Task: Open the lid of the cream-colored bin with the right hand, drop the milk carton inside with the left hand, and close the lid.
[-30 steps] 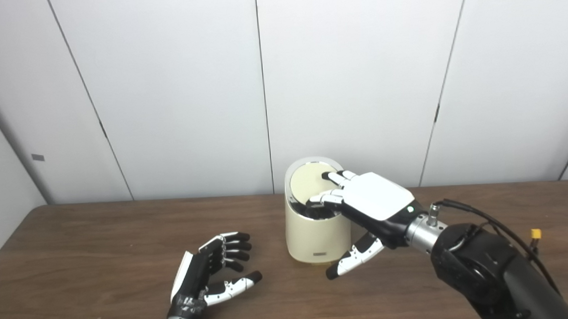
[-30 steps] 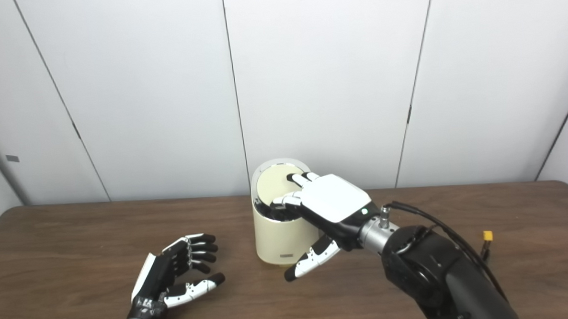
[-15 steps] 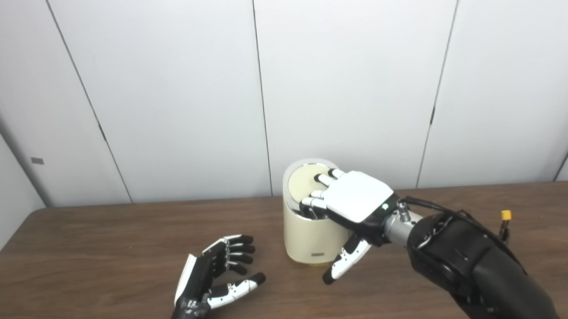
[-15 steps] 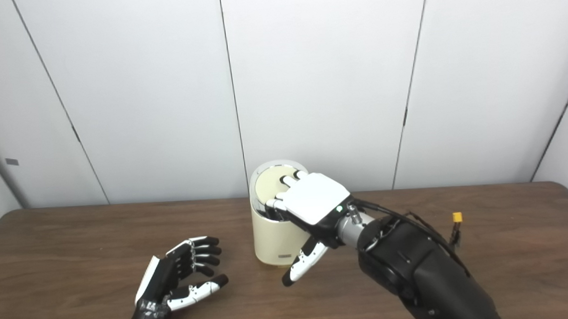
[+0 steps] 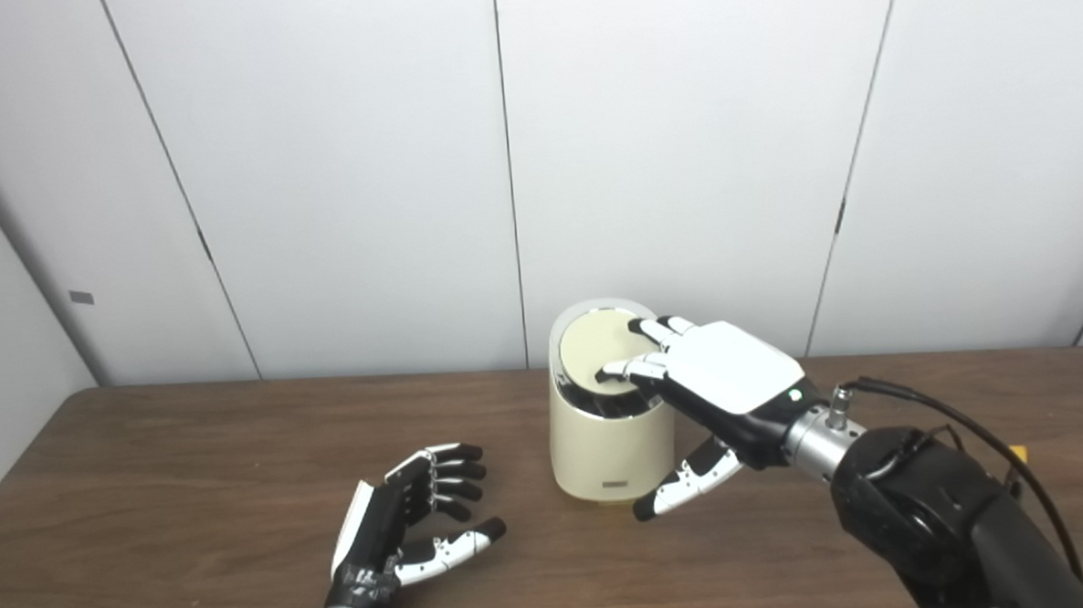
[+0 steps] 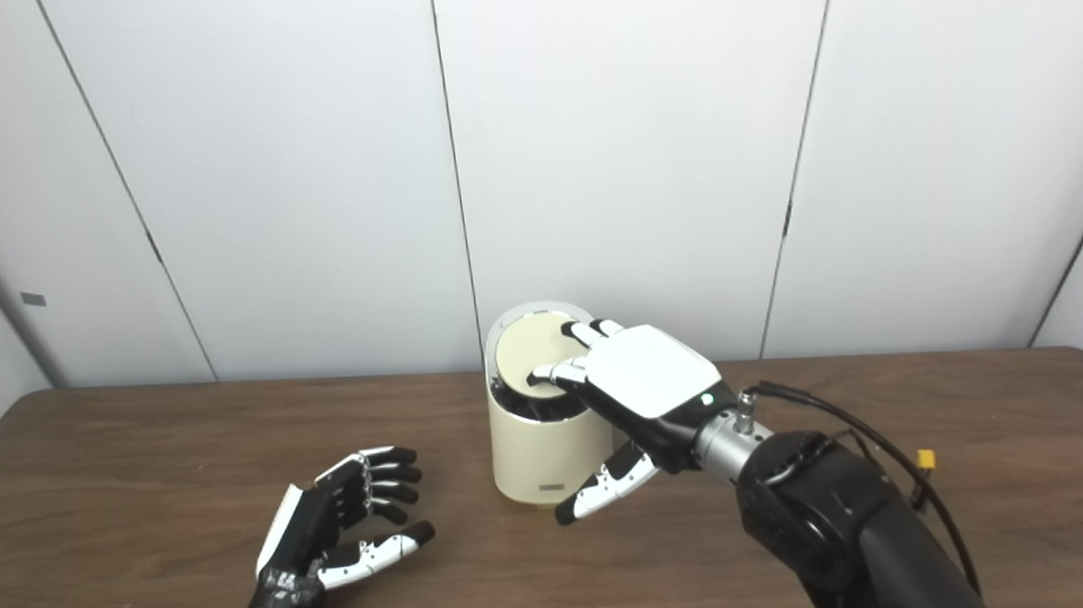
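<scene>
Since half a second ago my open right hand point(image 5: 723, 378) has backed off slightly; I press the lid point(image 5: 598, 349) flat onto the cream-colored bin point(image 5: 610, 447), left hand point(image 5: 405, 520) open, empty.

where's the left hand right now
The left hand hovers open and empty above the table, front left of the bin.

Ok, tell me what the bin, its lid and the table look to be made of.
Bin: cream body, smooth with a soft sheen, likely plastic or painted metal; a shiny silver ring at the rim suggests metal trim. Lid: flat cream disc, matte, probably plastic. Table: dark brown with streaked grain, wood or wood-look laminate; which one is unclear.
</scene>
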Robot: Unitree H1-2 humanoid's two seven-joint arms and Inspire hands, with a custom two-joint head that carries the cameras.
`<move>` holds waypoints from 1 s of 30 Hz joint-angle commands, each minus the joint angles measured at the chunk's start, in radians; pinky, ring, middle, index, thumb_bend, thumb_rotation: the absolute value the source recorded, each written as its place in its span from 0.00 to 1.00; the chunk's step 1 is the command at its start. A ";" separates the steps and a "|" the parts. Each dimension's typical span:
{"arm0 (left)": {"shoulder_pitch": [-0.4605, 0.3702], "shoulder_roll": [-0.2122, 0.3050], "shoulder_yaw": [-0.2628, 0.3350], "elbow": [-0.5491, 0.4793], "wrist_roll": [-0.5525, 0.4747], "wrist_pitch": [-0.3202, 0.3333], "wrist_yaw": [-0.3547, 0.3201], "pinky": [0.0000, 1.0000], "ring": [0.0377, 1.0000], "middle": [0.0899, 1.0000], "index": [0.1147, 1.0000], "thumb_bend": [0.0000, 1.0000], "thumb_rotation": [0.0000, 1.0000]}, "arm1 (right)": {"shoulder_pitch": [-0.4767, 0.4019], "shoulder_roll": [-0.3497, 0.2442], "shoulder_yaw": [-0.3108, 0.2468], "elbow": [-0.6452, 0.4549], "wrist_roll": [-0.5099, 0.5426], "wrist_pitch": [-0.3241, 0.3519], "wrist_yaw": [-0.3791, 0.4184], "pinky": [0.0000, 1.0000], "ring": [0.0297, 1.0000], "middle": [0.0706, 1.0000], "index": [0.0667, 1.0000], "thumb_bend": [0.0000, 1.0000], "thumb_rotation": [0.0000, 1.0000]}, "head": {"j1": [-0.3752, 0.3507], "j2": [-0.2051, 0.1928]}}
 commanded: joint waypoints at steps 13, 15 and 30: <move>-0.013 0.005 -0.001 -0.015 -0.008 -0.028 0.002 0.52 0.60 0.63 0.69 0.68 0.04 | -0.001 0.035 -0.133 -0.023 0.076 0.016 -0.217 0.96 0.99 0.90 0.94 0.67 0.51 | 0.000 0.001; -0.011 0.004 -0.001 -0.022 -0.014 -0.022 -0.001 0.53 0.60 0.63 0.69 0.68 0.05 | 0.020 0.042 -0.161 -0.013 0.112 0.017 -0.248 0.88 0.96 0.90 0.93 0.68 0.51 | 0.000 0.001; -0.017 0.014 0.000 -0.038 -0.037 -0.039 -0.016 0.54 0.61 0.65 0.69 0.69 0.07 | 0.240 0.139 -0.378 0.120 0.654 0.002 -0.349 0.69 0.82 0.88 0.89 0.81 0.27 | -0.011 -0.004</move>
